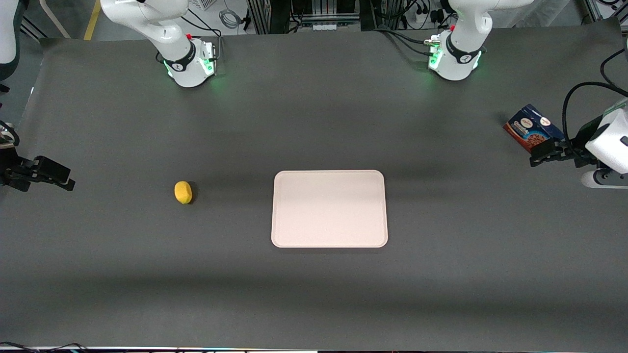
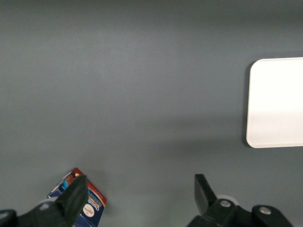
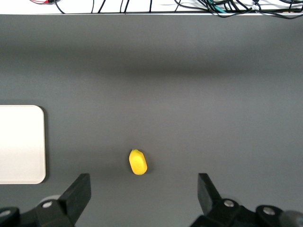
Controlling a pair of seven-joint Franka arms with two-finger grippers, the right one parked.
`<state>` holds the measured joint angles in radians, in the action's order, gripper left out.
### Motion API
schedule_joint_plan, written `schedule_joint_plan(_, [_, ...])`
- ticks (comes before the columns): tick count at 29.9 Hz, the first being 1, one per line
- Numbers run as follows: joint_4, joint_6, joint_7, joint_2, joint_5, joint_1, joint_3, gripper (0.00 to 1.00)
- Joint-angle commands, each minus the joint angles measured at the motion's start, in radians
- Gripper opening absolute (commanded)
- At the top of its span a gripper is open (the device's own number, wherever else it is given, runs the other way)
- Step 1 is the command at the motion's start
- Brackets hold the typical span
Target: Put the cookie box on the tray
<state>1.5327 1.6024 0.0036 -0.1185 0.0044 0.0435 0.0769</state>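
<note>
The cookie box is a small dark blue carton with a cookie picture and a red edge, lying on the grey table toward the working arm's end. The left arm's gripper hovers low beside the box, a little nearer the front camera, and is open. In the left wrist view the gripper holds nothing, and the cookie box lies partly hidden by one finger. The pale pinkish tray lies flat mid-table with nothing on it. Part of the tray also shows in the left wrist view.
A small yellow rounded lump lies on the table toward the parked arm's end, level with the tray. Two white arm bases stand along the table edge farthest from the front camera.
</note>
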Motion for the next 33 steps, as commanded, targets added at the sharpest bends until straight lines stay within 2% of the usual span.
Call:
schedule_joint_plan(1, [-0.032,-0.024,0.015,-0.012,-0.011,-0.001,0.0,1.0])
schedule_joint_plan(33, [-0.069,-0.053,0.018,-0.007,-0.009,0.016,-0.005,1.0])
